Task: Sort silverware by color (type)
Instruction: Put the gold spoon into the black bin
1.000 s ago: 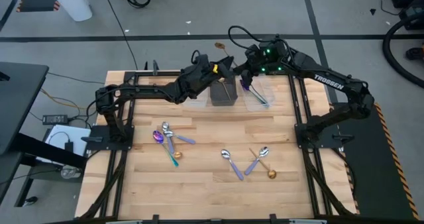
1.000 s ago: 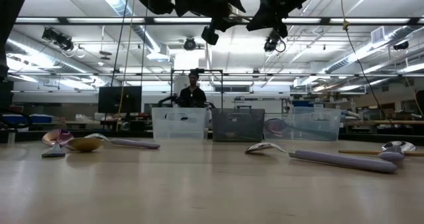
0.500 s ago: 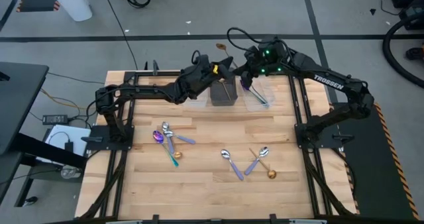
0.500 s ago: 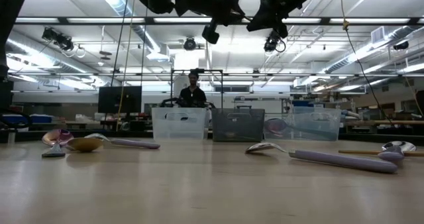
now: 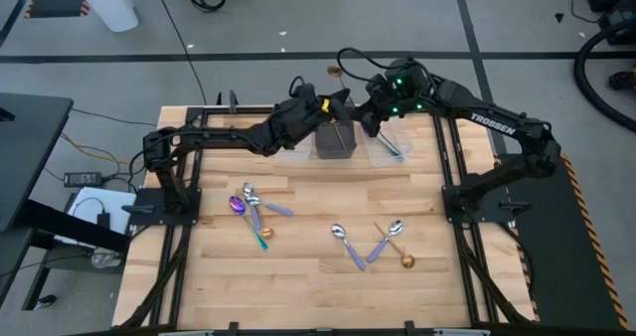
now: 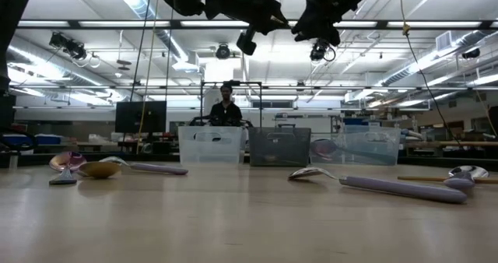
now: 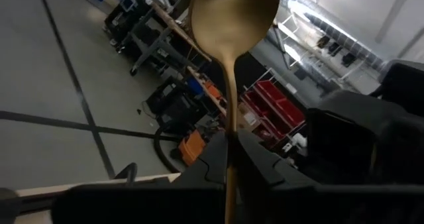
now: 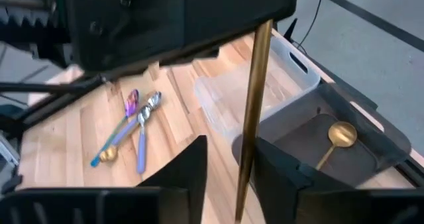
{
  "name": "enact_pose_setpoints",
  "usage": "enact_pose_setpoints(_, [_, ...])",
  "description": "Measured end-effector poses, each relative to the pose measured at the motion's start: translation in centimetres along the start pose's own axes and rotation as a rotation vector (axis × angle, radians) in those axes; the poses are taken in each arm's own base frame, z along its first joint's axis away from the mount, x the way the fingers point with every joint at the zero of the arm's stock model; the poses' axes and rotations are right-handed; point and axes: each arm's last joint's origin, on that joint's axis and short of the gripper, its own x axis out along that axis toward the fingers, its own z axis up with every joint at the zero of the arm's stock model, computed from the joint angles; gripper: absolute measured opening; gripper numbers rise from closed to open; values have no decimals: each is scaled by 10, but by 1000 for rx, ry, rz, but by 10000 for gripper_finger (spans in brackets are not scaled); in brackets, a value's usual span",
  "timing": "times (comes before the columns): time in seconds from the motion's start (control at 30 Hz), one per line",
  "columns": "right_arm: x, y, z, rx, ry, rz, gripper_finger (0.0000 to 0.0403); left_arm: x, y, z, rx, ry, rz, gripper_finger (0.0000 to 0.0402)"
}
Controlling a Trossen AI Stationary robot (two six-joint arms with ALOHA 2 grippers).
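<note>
Overhead and table-level views of one table (image 5: 298,266); two close wrist views.

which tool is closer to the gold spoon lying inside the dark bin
Left. The left tool, shut on another gold spoon, hangs over the dark bin where that spoon lies; the right tool is beside it, nearer the clear bin.

Gold spoon (image 7: 233,25) bowl upward, handle pinched in the left tool (image 7: 230,159), workshop floor beyond
</note>
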Motion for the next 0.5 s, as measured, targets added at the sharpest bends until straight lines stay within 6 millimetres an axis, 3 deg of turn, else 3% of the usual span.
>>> enact_pose_setpoints(0.37, [-4, -16, -4, 28, 51, -81, 223, 0, 9, -6, 7, 65, 73, 21])
enact_pose_setpoints(0.5, [-7, -21, -8, 53, 93, -103, 245, 1, 21, -10, 22, 129, 163, 21])
